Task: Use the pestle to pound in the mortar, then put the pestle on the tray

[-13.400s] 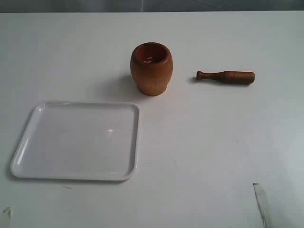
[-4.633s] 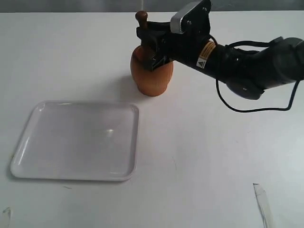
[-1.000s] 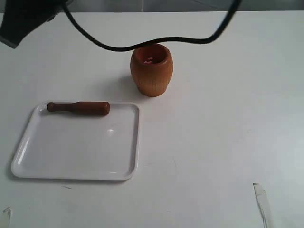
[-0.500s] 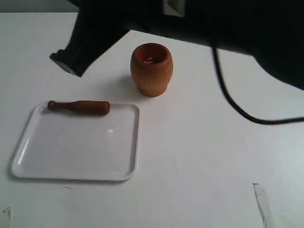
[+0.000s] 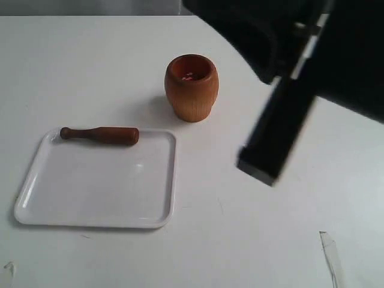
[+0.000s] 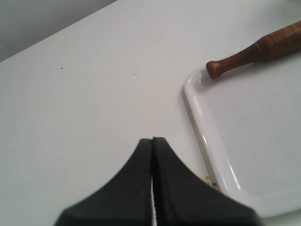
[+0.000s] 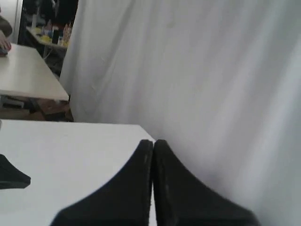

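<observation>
The orange-brown mortar [image 5: 191,87] stands upright at the back middle of the table, with pinkish bits inside. The reddish-brown pestle [image 5: 99,135] lies free along the far rim of the white tray [image 5: 96,204], its knobbed handle pointing left. The left wrist view also shows the pestle [image 6: 256,46] and the tray's corner [image 6: 201,121]. My left gripper [image 6: 153,140] is shut and empty beside that corner, out of the exterior view. My right gripper [image 7: 153,141] is shut and empty, raised high. In the exterior view it is a dark blur [image 5: 261,167] right of the mortar.
The right arm's dark bulk [image 5: 336,48] fills the upper right of the exterior view and hides the table there. A pale scrap [image 5: 330,255] lies at the front right. In the right wrist view, a white curtain [image 7: 197,70] hangs past the table's edge.
Over the last second the dark right arm has swept from the back left across to the right of the mortar. Mortar and tray have stayed still; the pestle was moved earlier from the right of the mortar onto the tray's far rim.
</observation>
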Motion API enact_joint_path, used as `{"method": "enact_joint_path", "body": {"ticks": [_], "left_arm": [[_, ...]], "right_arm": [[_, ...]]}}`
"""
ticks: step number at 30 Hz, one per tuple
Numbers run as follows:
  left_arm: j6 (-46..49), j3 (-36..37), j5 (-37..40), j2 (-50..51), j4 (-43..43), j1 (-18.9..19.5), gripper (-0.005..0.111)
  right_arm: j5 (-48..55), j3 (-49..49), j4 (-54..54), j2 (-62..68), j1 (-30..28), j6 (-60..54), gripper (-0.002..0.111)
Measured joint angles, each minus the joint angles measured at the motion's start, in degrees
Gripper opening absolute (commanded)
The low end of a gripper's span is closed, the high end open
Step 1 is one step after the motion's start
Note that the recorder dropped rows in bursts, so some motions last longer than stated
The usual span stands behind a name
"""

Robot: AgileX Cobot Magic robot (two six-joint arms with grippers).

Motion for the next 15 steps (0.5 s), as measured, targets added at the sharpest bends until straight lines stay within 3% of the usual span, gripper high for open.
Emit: {"method": "enact_joint_path", "body": {"ticks": [15], "left_arm": [[0.0,0.0,0.0,0.0,0.0,0.0,0.000]], "right_arm": [[-8.1,26.2,0.3,-34.5,0.0,3.9,0.000]]}}
